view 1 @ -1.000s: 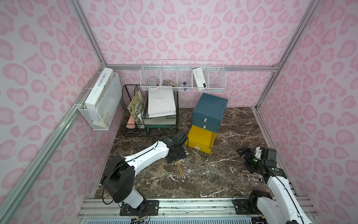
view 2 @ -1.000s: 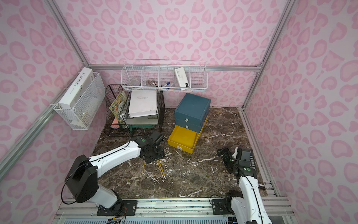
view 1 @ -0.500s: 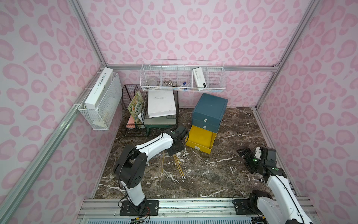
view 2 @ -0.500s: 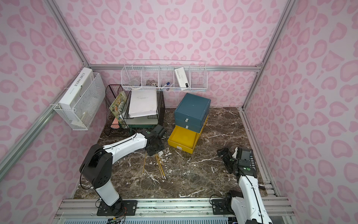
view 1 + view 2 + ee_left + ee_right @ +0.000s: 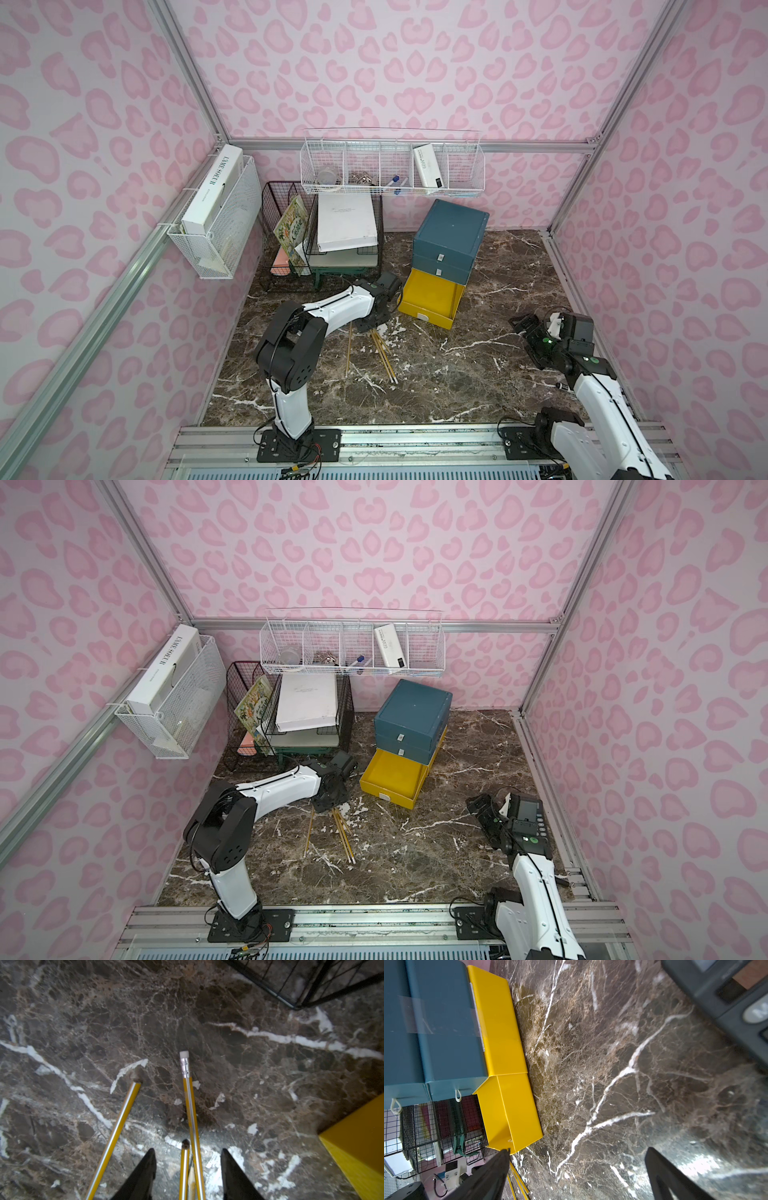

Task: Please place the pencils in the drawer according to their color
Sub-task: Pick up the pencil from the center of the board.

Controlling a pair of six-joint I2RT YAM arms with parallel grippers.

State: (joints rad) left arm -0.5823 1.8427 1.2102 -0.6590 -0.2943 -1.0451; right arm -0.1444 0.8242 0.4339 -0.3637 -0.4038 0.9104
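Several yellow pencils [image 5: 384,353] [image 5: 343,833] lie on the marble floor in front of the drawer cabinet [image 5: 451,237] [image 5: 411,717]. Its lowest, yellow drawer [image 5: 430,297] [image 5: 392,779] [image 5: 508,1105] is pulled out. My left gripper [image 5: 376,322] [image 5: 330,802] [image 5: 188,1153] is down at the pencils' far ends. Its jaws are open and straddle three pencils: one with a white eraser [image 5: 190,1105], a shorter one [image 5: 184,1167] and a sharpened tip [image 5: 192,1178], with gaps on both sides. Another pencil [image 5: 116,1132] lies outside the jaws. My right gripper [image 5: 527,332] [image 5: 482,812] [image 5: 578,1149] is wide open and empty.
A black wire file rack [image 5: 320,237] with papers and a book stands at the back left. White wire baskets hang on the back wall [image 5: 390,170] and the left wall [image 5: 216,216]. A dark calculator [image 5: 525,812] [image 5: 726,1001] lies by the right arm.
The left arm has folded in, its elbow swinging right and away from the front rail, while its gripper stays over the far ends of the pencils. The right arm has not moved.
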